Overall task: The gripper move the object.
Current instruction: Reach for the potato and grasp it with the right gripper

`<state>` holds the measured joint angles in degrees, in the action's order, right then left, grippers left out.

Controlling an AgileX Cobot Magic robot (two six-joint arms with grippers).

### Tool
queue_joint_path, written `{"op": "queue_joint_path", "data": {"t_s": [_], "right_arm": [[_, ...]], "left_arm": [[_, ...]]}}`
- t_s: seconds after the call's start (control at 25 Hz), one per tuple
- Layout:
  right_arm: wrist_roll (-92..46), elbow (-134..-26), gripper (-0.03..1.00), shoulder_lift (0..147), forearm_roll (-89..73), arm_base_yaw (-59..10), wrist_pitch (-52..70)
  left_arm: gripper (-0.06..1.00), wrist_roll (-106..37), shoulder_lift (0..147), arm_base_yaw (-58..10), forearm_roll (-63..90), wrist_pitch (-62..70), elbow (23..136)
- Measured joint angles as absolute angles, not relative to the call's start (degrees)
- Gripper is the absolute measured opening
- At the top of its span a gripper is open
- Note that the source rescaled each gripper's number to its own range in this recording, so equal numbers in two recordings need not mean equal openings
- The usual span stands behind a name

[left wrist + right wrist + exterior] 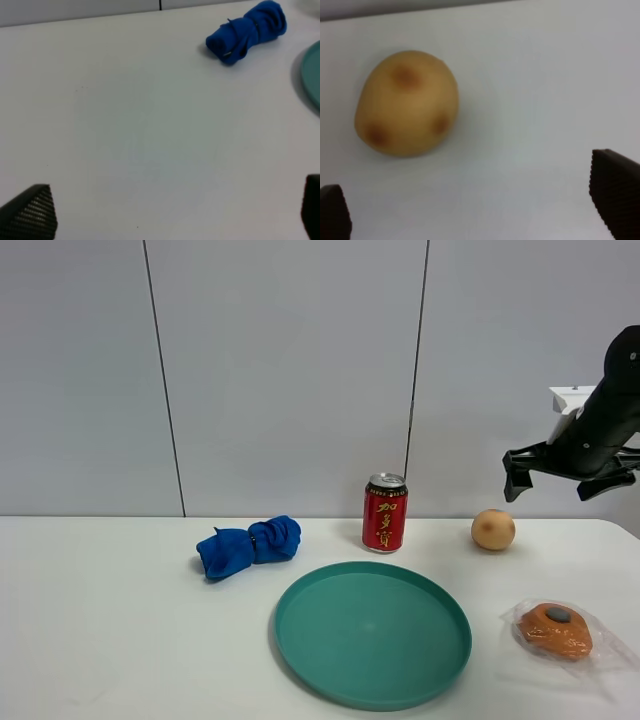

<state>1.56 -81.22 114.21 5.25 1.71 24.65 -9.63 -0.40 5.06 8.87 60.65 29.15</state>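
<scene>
Below spread right claw [552, 488] — object [493, 529] on table [110, 640], well apart.

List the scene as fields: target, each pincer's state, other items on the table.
target: ball, on the table right of the can, untouched
right pincer: open, empty, raised above and to the right of the ball
left pincer: open, empty, over bare table
other items: can, green plate, blue cloth, wrapped pastry
</scene>
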Motion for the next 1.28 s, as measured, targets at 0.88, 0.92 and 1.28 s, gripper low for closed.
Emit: {"op": "queue_joint_path", "data": {"t_s": [0.88,0.92,1.28], "right_arm": [[1.0,-93.0,0.96,126.1,0.0,1.6,25.4],[0.9,-93.0,0.96,126.5,0.0,1.5,25.3],[0.9,-93.0,0.96,129.8,-0.8,-1.0,22.5]], "left_arm": [[1.00,-9.6,-0.4,5.1,8.9,60.6,29.2],[1.00,-9.6,-0.4,5.1,8.9,60.6,29.2],[1.00,-9.6,-0.4,5.1,8.9,60.6,29.2]]}}
